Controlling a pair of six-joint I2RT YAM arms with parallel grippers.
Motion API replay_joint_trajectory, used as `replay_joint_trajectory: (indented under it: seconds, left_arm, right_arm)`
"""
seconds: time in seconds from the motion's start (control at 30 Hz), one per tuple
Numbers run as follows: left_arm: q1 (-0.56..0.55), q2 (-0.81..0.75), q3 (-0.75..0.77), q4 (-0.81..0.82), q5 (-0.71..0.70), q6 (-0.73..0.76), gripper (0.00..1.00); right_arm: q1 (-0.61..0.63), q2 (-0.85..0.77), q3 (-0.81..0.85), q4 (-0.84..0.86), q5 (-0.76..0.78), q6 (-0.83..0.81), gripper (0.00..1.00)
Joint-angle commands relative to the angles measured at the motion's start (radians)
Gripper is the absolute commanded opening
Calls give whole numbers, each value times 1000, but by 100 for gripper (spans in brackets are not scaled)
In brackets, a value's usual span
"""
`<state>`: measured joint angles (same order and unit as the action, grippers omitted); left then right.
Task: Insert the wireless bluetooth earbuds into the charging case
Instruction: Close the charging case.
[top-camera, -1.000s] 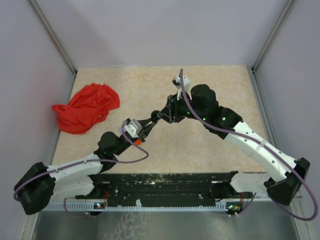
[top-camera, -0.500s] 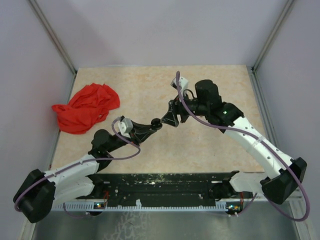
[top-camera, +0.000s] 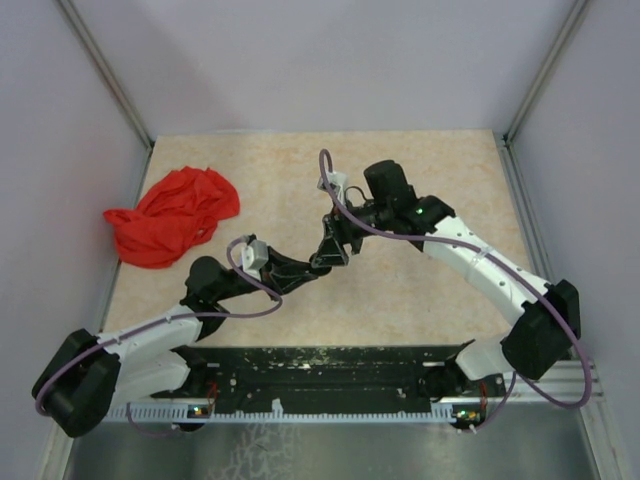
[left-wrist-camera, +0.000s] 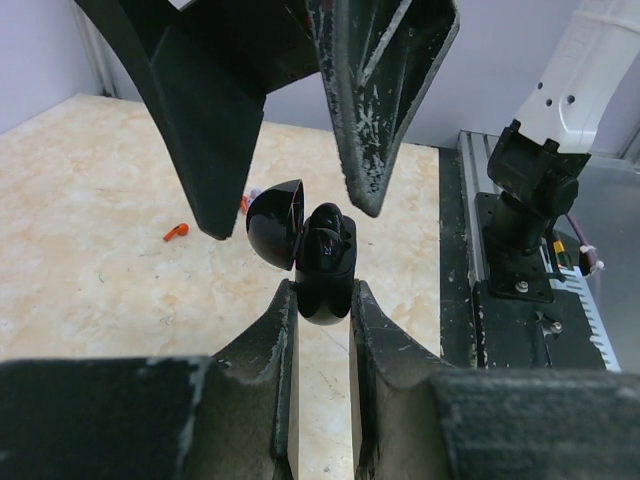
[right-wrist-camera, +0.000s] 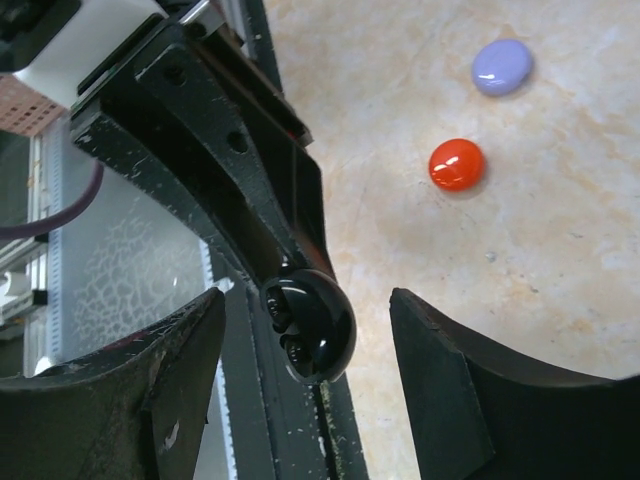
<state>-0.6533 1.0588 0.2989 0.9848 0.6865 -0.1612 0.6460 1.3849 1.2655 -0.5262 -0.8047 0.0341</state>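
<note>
Your left gripper (left-wrist-camera: 322, 292) is clamped on the lower part of the little black case (left-wrist-camera: 326, 270). It holds the case up off the table (left-wrist-camera: 90, 180) with the open top facing your other arm, so things can go in. The lid (left-wrist-camera: 275, 225) is swung to one side, out of the way. Your right gripper (right-wrist-camera: 308, 300) hangs right at the case with its fingers wide apart, one on each side, and it holds nothing. Inside the case sit dark round lumps. I think they are the black earbuds (left-wrist-camera: 325, 235) in their holes, but black on black is hard to tell. A tiny red earbud (left-wrist-camera: 176, 232) lies on the table, below and out past the left gripper's fingertips, on the right arm's side. It is not in the case, so I think the job is not done. Out past the right gripper, a red disc (right-wrist-camera: 457, 165) and a purple disc (right-wrist-camera: 502, 67) lie on the table. They are not earbuds, so leave them. A red cloth (top-camera: 170, 215) lies far from both grippers.
</note>
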Motion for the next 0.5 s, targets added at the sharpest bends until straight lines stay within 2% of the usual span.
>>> replay_joint_trajectory:
  seconds: [0.0,0.13,0.47]
  left_arm:
    - [9,-1,29,48,32,-14,0]
    - [12,8,25,60,30,-26,0]
    - [24,21,48,-55,-55,-26,0]
  right_arm:
    - [-1,10,49,-3,-135,-40,64]
    - [0,12,49,-25,-139,-55,53]
    - [6,-54,40,-31,-159,-82,50]
